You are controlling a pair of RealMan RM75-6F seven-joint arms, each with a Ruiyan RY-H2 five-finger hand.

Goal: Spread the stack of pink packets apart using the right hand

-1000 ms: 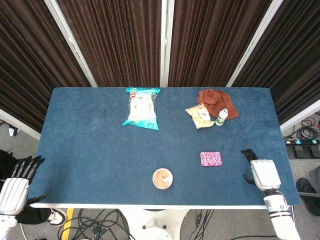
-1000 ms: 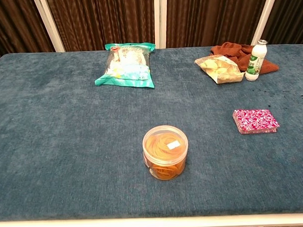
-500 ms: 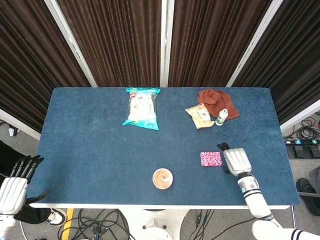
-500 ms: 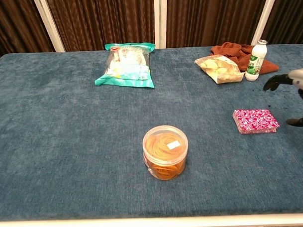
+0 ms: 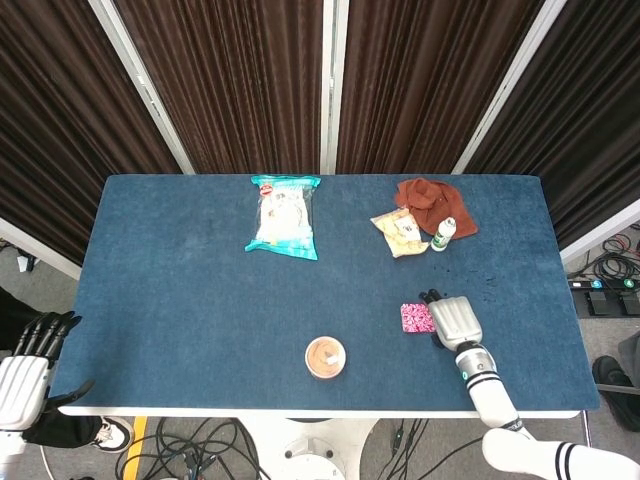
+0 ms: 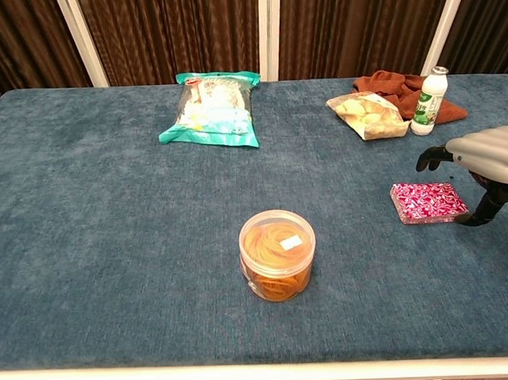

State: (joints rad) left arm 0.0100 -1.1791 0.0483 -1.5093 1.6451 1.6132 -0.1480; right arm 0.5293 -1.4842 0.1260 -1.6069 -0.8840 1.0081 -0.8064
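Observation:
The stack of pink packets [image 5: 414, 317] [image 6: 425, 201] lies flat on the blue table [image 5: 200, 300], right of centre and near the front. My right hand [image 5: 452, 319] [image 6: 485, 155] hovers over the stack's right end, palm down, fingers apart and pointing away from me; its thumb reaches down beside the stack's right edge. It holds nothing. In the chest view a gap shows between the hand and the top of the stack. My left hand [image 5: 24, 375] hangs off the table's front left corner, fingers apart and empty.
A clear round tub of rubber bands [image 5: 326, 357] [image 6: 277, 254] stands front centre. At the back lie a teal snack bag [image 5: 284, 216] [image 6: 211, 109], a small chips bag [image 5: 398, 232] [image 6: 368, 115], a small white bottle [image 5: 443, 234] [image 6: 424, 101] and a brown cloth [image 5: 432, 201].
My right hand has swept left from the table's front right edge to above the right end of the pink stack. The left hand has barely moved. The stack has not moved.

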